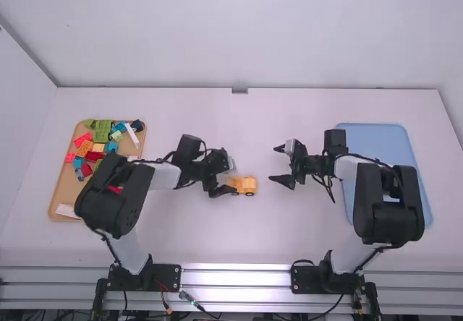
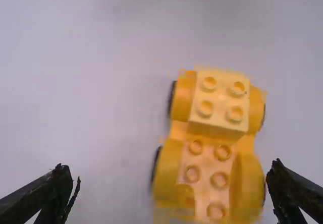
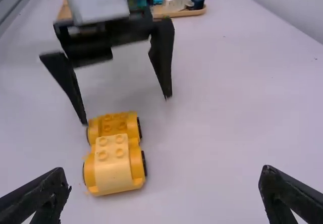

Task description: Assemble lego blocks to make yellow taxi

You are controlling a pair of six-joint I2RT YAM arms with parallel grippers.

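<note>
Nearest, a metal rail (image 1: 235, 276) is run along the front edge of the tabletop (image 1: 217, 241), on the robot's side of the yellow car (image 1: 244, 185). The car is set upright on the tabletop between the two claws, its black wheels seen along its sides. A paler four-stud block (image 3: 112, 156) is fixed on the end turned towards the right arm, while bare studs are shown on the other end. Just left of the car, the left claw (image 1: 233, 177) is held open, one finger placed close beside the car; whether it is touched cannot be told. To the car's right, a little apart and slightly farther out, the right claw (image 1: 273, 164) is also held open, its fingers pointed towards the car. Well to the car's left, a wooden tray (image 1: 54, 204) is partly covered by the left arm, with red, green, blue, orange and white blocks (image 1: 103, 130) heaped in it. Well to the car's right, a blue tray (image 1: 376, 134) is partly hidden beneath the right arm. Farthest, beyond the car, the tabletop is bounded by a pale wall (image 1: 239, 32)
</note>
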